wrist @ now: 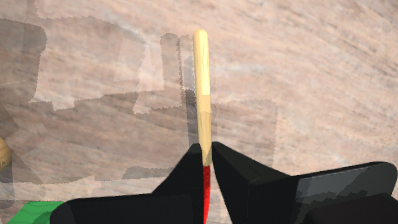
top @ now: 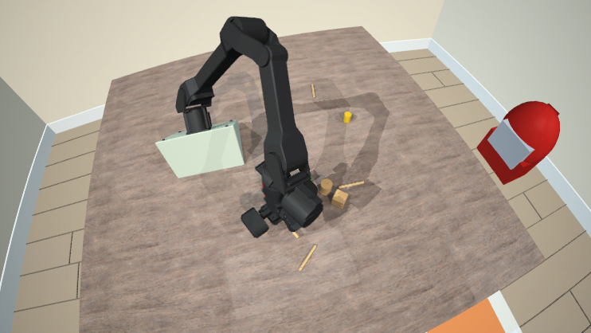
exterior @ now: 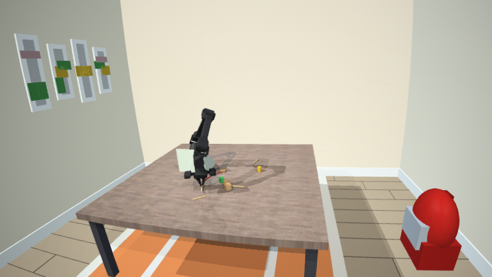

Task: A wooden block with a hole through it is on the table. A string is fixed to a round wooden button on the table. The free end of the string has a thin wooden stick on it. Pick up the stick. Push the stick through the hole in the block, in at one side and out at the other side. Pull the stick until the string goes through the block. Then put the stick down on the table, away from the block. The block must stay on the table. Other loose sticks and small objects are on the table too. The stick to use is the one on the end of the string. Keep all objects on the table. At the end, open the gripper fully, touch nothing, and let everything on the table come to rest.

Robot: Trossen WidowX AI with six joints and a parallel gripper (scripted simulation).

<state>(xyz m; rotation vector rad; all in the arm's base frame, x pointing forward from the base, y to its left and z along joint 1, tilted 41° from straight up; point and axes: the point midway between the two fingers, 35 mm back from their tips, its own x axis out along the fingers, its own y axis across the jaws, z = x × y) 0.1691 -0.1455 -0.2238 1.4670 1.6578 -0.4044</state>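
Observation:
My gripper [exterior: 201, 184] [wrist: 205, 149] is shut on the string's stick, low over the table; its fingertips are hidden in the top view. The stick [top: 295, 234] [exterior: 201, 189] [wrist: 201, 70] is held at its string end, with its rounded free end pointing away from the fingers. The red string [exterior: 213, 175] [wrist: 206, 190] runs back between the fingers, towards the wooden button [exterior: 223, 170]. The wooden block [top: 339, 198] [exterior: 227, 186] stands to the right of the gripper in the top and exterior views. I cannot make out its hole. Whether the stick touches the table is unclear.
A wooden cylinder [top: 326, 186] stands beside the block. A green block [exterior: 221, 179] [wrist: 32, 214] lies near the string. Loose sticks lie in front [top: 307, 256], beside the block [top: 351, 184] and farther back [top: 313, 90]. A yellow cylinder [top: 347, 117] and pale green panel [top: 202, 150] also stand there.

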